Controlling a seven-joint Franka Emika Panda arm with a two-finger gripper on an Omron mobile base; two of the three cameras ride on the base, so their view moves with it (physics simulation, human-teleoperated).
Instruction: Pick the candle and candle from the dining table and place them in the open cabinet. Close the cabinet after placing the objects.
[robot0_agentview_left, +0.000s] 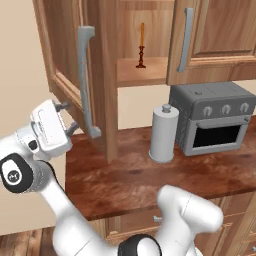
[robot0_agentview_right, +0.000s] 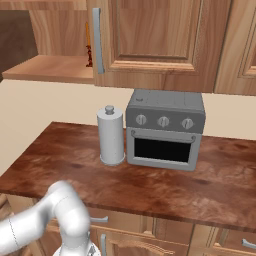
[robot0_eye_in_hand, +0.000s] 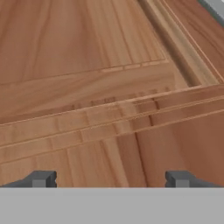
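The orange candle (robot0_agentview_left: 142, 46) stands on the cabinet shelf (robot0_agentview_left: 142, 74); the second candle cannot be located. The gripper (robot0_agentview_left: 69, 118), spread wide and empty, faces the open door (robot0_agentview_left: 75, 55). The closing step appears in hand, calling for a push on the door panel.

The white two-finger gripper (robot0_agentview_left: 70, 117), jaws wide apart, sits at nine o'clock against the open medium-brown panelled cabinet door (robot0_agentview_left: 65, 65); a thin orange taper candle on its dark holder (robot0_agentview_left: 142, 46) stands on the shelf at twelve o'clock

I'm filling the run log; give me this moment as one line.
stage: closing door | pincer: open, empty, against open brown panelled cabinet door | thin orange taper candle: on cabinet shelf | door: not yet shut
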